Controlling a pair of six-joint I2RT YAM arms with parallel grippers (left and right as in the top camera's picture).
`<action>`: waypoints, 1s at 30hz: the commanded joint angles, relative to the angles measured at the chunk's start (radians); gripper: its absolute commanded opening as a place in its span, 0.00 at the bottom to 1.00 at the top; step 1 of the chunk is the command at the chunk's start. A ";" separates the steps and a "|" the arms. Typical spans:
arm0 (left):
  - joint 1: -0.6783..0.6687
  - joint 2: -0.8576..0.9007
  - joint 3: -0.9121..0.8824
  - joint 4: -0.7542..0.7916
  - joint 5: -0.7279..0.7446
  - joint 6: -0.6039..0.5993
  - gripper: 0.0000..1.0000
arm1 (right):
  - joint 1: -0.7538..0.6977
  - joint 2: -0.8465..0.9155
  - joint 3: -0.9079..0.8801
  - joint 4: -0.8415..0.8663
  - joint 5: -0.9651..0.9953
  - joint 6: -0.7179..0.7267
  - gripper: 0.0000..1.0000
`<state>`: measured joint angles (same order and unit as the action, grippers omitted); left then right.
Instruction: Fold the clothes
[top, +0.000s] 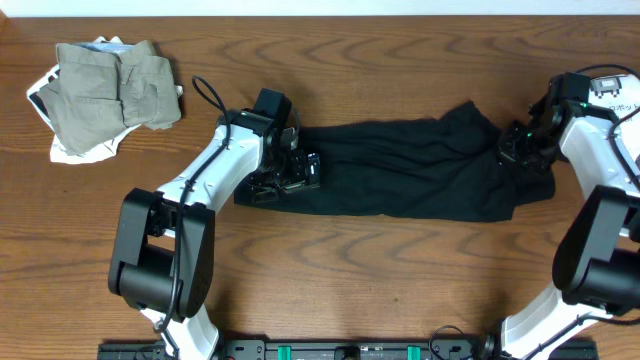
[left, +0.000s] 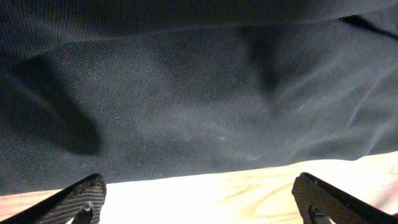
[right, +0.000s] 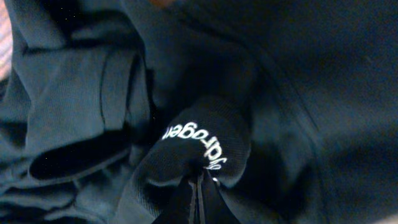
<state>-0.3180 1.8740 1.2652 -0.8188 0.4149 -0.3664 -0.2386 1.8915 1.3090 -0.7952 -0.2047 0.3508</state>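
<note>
the black shirt (top: 400, 175) is lying bunched across the surface (top: 350, 60). the right gripper (right: 199, 182) is pinching its lettered fold tight. the left gripper (left: 199, 186) is gaping wide, holding nothing, and should be taking the hem squarely.

Shirt (top: 410, 170) lies across table (top: 350, 290) centre, left gripper (top: 288, 174) on its left end, right gripper (top: 520, 150) on its right end, clothes pile (top: 110, 90) upper left.
</note>
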 joint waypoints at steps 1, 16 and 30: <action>0.001 -0.019 -0.003 -0.006 -0.008 -0.005 0.98 | 0.023 0.045 0.009 0.040 -0.066 0.012 0.03; 0.001 -0.019 -0.003 -0.006 -0.008 -0.005 0.98 | 0.029 0.031 0.057 0.034 -0.027 0.031 0.01; 0.006 -0.048 0.000 0.014 0.000 0.121 0.98 | 0.034 -0.309 0.246 -0.319 -0.179 -0.158 0.75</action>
<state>-0.3180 1.8713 1.2652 -0.8074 0.4152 -0.3145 -0.2310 1.6073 1.5555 -1.0748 -0.2993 0.2771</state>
